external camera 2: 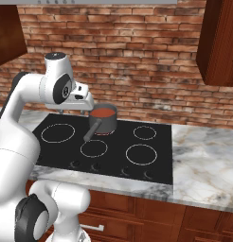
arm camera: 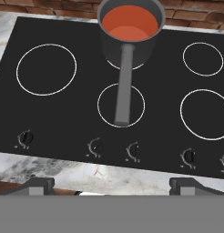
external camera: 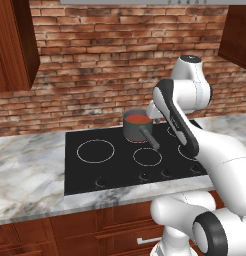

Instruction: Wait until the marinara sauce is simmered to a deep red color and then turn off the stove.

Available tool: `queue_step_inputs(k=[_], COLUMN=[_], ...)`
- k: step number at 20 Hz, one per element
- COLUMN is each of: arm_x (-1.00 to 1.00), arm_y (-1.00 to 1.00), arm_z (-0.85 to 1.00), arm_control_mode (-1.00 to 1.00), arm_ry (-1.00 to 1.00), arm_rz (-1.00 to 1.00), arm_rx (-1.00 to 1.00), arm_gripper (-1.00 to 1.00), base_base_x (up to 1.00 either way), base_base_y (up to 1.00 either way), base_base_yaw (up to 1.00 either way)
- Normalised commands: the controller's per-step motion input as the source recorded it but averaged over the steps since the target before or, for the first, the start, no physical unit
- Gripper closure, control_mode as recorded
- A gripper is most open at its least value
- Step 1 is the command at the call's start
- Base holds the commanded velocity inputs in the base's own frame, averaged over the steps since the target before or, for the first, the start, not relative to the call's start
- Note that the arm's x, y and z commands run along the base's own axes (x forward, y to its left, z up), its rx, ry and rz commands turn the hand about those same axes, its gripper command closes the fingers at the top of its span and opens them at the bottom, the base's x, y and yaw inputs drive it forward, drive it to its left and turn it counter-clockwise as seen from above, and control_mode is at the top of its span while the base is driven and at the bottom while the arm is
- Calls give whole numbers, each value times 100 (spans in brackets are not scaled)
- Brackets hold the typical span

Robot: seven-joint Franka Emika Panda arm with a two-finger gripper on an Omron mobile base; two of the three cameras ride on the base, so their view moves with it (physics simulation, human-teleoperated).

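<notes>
- Orange-red marinara sauce in saucepan, at 12 o'clock on the stove; not yet deep red.
- Gripper released, jaws wide, hovering at 6 o'clock above the knobs.
- Remaining: waiting, then switching off.

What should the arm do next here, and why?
Probably hold still and keep watching. The marinara sauce in the saucepan looks orange-red, not yet deep red. The open gripper hangs above the front edge of the stove, near the knobs, touching none, so a short reach should suffice later.
</notes>
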Motion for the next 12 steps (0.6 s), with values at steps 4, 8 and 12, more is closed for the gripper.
queue_step_inputs(k=[4,8,12], arm_x=[0,0,0], arm_y=[0,0,0], arm_z=[0,0,0], arm_control_mode=[-100,-100,-100], arm_ry=[0,0,0], arm_rz=[0,0,0], arm_rx=[0,0,0], arm_gripper=[-100,-100,-100], base_base_x=[0,0,0], base_base_y=[0,0,0], base_base_yaw=[0,0,0])
